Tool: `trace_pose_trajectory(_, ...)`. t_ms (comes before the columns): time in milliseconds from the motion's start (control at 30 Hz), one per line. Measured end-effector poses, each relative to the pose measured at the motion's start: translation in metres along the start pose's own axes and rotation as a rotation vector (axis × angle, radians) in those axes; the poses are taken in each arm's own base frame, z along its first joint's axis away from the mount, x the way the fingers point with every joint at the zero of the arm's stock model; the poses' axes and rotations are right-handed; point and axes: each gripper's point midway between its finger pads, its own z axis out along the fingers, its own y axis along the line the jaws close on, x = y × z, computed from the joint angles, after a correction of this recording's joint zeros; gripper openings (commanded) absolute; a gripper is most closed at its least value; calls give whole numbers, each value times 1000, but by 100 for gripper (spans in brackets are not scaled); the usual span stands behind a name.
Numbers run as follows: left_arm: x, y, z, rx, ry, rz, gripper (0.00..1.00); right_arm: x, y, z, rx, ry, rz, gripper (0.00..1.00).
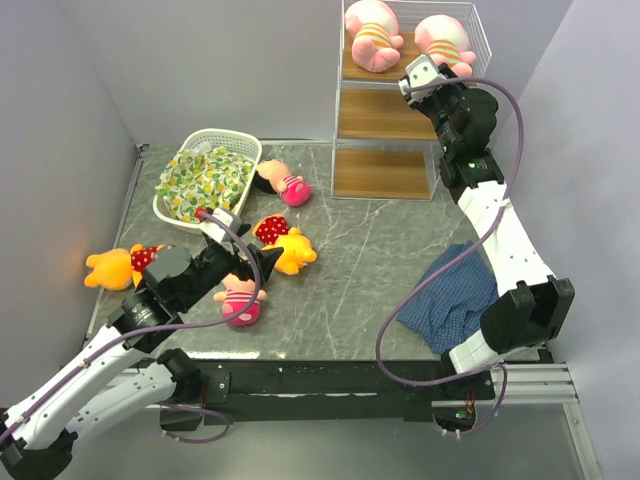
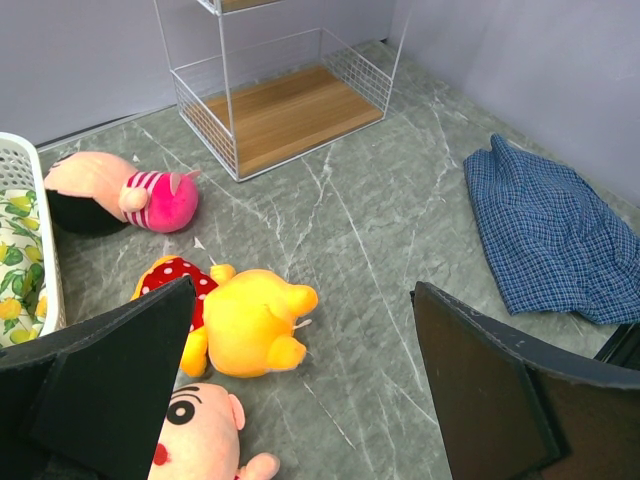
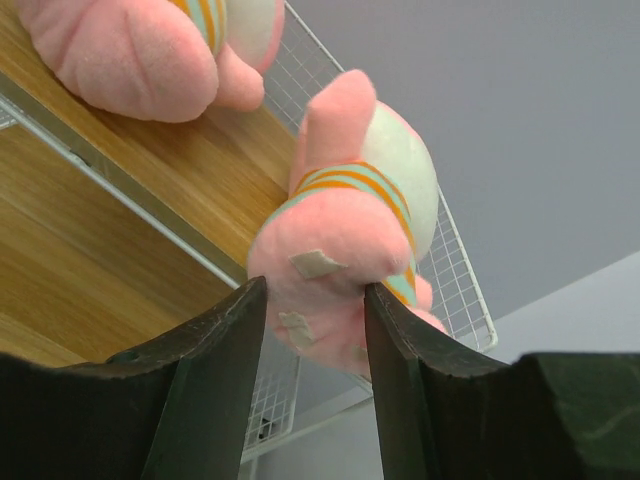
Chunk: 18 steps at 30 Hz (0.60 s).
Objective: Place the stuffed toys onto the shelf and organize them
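Count: six plush figures; two piglets, two dolls, two bears. The shelf (image 1: pixel 385 115) has three brown boards in a white wire frame. The left piglet (image 1: pixel 372 35) and right piglet (image 3: pixel 350 200), pink with orange-and-teal stripes, lie on the top board. The right gripper (image 3: pixel 315 290) has its fingers narrow, around the right piglet's lower end. On the table (image 1: pixel 370 260): far doll (image 1: pixel 283 183) near the basket (image 1: pixel 240 140); near doll (image 1: pixel 240 310); central bear (image 2: pixel 250 325); edge bear (image 1: pixel 108 268), orange-yellow in red. The left gripper (image 2: pixel 302 290) has its fingers spread wide above the central bear, holding nothing.
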Motion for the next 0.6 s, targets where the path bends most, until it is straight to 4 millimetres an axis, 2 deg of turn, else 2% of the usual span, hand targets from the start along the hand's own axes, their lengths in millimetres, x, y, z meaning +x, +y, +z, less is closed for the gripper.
trace_pose_trajectory(300, 0, 0, 0, 0, 0, 0, 96, 1, -5, -1, -16, 8, 70, 54)
trace_pose_trajectory(600, 0, 0, 0, 0, 2, 0, 96, -4, -12, 17, -33, -33, 138, 55)
